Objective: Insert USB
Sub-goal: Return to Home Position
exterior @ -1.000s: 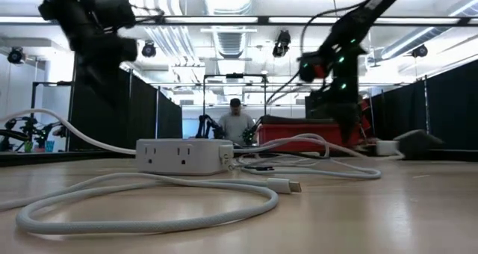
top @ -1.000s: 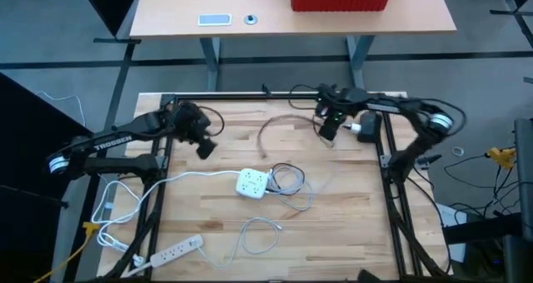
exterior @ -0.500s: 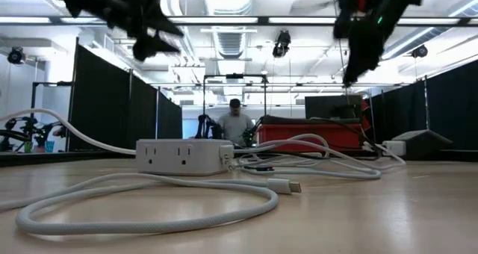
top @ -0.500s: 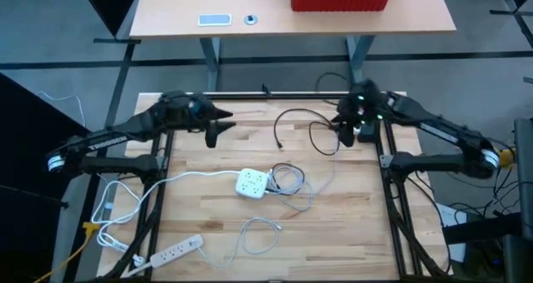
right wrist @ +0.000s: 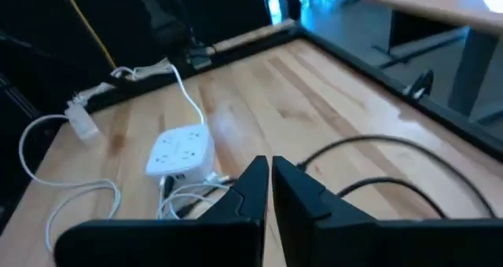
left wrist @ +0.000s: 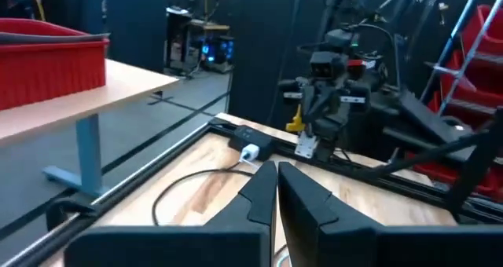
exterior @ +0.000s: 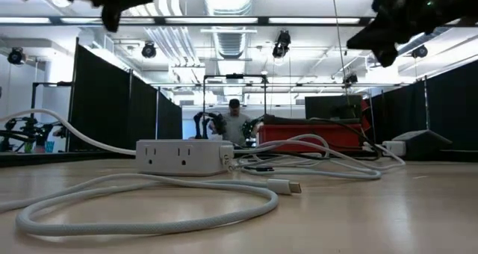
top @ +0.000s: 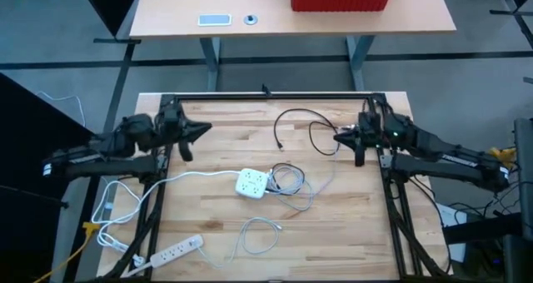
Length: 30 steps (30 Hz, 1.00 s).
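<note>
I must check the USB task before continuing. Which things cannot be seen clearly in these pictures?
- White power cube: its USB ports are too small in the high view.
- White cable plug: low view shows the side only, so the type is unclear.
- Black cable: its far end is hidden by the right pincer.

I see a table (top: 333, 233) of pale wood planks, smooth with a faint sheen. The power strip (top: 252, 183) looks like white, slightly glossy plastic. The white cable (exterior: 149, 209) looks braided and matt, its plug tip (exterior: 293, 186) silvery metal. The fingers (left wrist: 263, 200) on both arms look like matt black plastic.
</note>
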Motion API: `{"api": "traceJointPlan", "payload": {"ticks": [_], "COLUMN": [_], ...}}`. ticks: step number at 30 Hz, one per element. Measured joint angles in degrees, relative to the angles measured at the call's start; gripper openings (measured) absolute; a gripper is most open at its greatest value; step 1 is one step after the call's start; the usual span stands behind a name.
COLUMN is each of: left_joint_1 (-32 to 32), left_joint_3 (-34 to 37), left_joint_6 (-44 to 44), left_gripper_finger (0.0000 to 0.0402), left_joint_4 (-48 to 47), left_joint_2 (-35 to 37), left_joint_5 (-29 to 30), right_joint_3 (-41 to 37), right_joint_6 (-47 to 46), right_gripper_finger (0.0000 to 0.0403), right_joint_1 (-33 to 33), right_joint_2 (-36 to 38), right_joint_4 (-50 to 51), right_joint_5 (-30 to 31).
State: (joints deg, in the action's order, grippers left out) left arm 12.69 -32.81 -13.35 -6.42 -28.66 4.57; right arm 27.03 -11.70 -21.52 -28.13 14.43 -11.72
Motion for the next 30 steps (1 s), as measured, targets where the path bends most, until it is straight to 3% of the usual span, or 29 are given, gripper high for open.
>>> {"api": "traceJointPlan", "payload": {"ticks": [3, 6, 9, 14, 18, 23, 30], "left_joint_1": [-0.01, -0.04, -0.19, -0.24, -0.26, -0.29, -0.54], "left_joint_3": [6.03, 10.22, 11.71, 12.53, 19.01, 31.49, 31.54], "left_joint_6": [-6.54, -8.89, -8.25, -6.07, -3.60, -1.88, 2.27], "left_gripper_finger": [0.0000, 0.0000, 0.0000, 0.0000, 0.0000, 0.0003, 0.0003], "left_joint_4": [-0.23, -1.35, -3.67, -10.51, -6.33, 18.45, 19.05], "left_joint_2": [7.51, 12.14, 13.57, 13.98, 15.06, 16.91, 18.70], "left_joint_5": [1.41, 2.06, -1.92, -5.55, -3.93, -10.63, -12.73], "right_joint_3": [0.00, -0.90, -3.00, -4.10, -6.06, -11.24, -19.02], "right_joint_6": [-0.28, -0.71, -1.97, -12.62, -8.53, -5.87, -7.75], "right_gripper_finger": [0.0002, 0.0001, 0.0002, 0.0002, 0.0001, 0.0000, 0.0000], "right_joint_1": [3.79, 6.54, 8.47, 10.13, 11.81, 13.11, 13.45], "right_joint_2": [5.17, 9.97, 13.15, 14.05, 14.87, 18.05, 26.19], "right_joint_4": [1.26, 1.99, 6.56, 15.40, 4.05, -5.56, -14.11], "right_joint_5": [2.81, 1.73, -2.26, -7.26, -7.50, -5.81, -2.10]}}
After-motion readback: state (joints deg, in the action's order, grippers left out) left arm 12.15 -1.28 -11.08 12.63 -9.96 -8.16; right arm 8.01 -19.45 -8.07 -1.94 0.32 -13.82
